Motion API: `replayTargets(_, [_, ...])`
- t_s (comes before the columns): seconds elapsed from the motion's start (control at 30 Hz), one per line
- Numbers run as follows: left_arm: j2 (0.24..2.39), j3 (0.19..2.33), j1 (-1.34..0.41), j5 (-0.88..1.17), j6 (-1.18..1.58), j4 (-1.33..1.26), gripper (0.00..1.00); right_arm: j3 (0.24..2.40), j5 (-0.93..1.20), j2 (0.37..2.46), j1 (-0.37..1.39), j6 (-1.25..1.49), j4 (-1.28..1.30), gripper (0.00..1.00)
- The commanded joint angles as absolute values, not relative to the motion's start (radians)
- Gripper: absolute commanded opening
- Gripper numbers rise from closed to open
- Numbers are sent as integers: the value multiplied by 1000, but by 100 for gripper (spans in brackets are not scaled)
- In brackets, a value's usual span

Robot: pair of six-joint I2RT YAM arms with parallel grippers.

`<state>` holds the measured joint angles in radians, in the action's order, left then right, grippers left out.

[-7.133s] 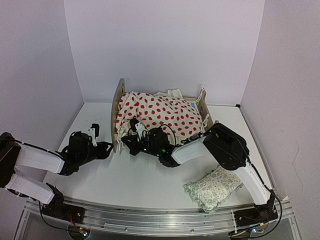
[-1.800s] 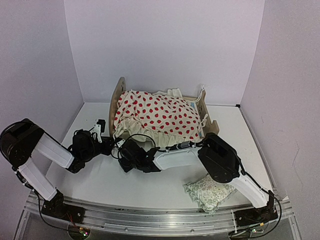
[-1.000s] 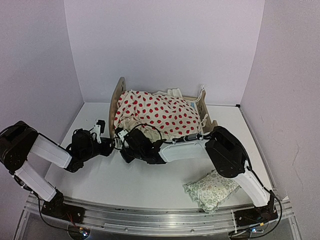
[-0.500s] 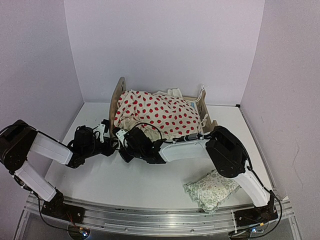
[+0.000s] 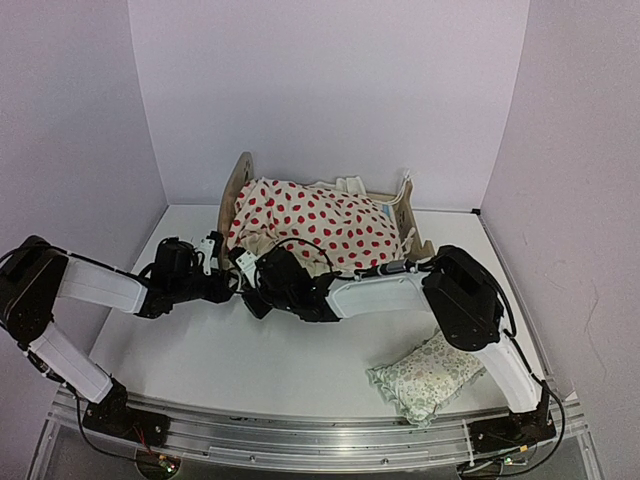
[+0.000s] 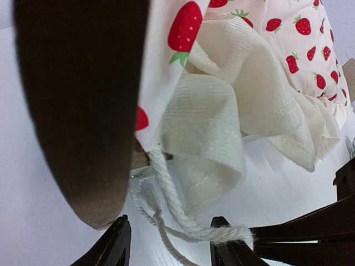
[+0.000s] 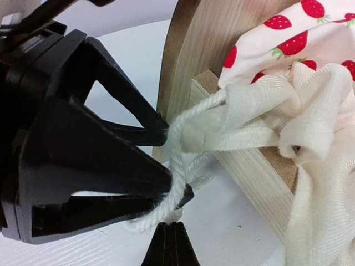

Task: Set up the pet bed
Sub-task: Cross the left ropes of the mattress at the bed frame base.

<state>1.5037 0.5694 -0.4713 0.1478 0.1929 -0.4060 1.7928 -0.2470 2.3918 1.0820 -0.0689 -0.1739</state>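
**Wood frame, loose cord: two pincers meet at the headboard**

Light wood shows at both ends of the pet bed (image 5: 238,185), which sits toward the far edge of the table (image 5: 250,360), roughly midway along it. The strawberry cushion (image 5: 320,225) is heaped over the bed. Its long axis runs left to right, slanting a little nearer at the right end. The arched headboard (image 7: 183,61) points toward the table's left edge and the low footboard (image 5: 405,205) toward the right.

Down at the headboard's near corner, a white cord (image 7: 176,149) trails from the cushion's hem past the frame rail. The right gripper (image 7: 169,244) has it, fingers pressed together with the cord pinched at the tips. The left gripper (image 6: 169,249) reaches in from the left-edge side. Its jaws are parted about halfway with nothing in them, and the cord lies across the gap.

This looks like a handover, or the start of fastening the cushion's tie to the frame. To do it well, the right gripper should hold the cord lightly taut so it sits square between the left fingertips. The left gripper should close on the strand itself, not on the bunched hem beside it. Hard pulling is a risk, since the frame looks light and could slide or tip. The two sets of fingers are nearly touching, so any move should be small and made one at a time.

The floral pillow (image 5: 425,375) lies well apart, near the table's near right corner.
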Motion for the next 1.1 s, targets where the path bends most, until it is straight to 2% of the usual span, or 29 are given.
replayTargets(0.0, [1443,612,-461,117,201,-324,50,1768,-231,2294,1072,-74,-240,0])
replayTargets(0.17, [1403,607,-459,100,168,-301,57,1771,-215,2293,1066,-70,-241,0])
replayTargets(0.47, [1416,610,-457,164,54,-305,62,1778,-200,2293,1063,-65,-241,0])
replayTargets(1.07, [1510,664,-457,210,-28,-349,57,1798,-175,2298,1051,-46,-241,0])
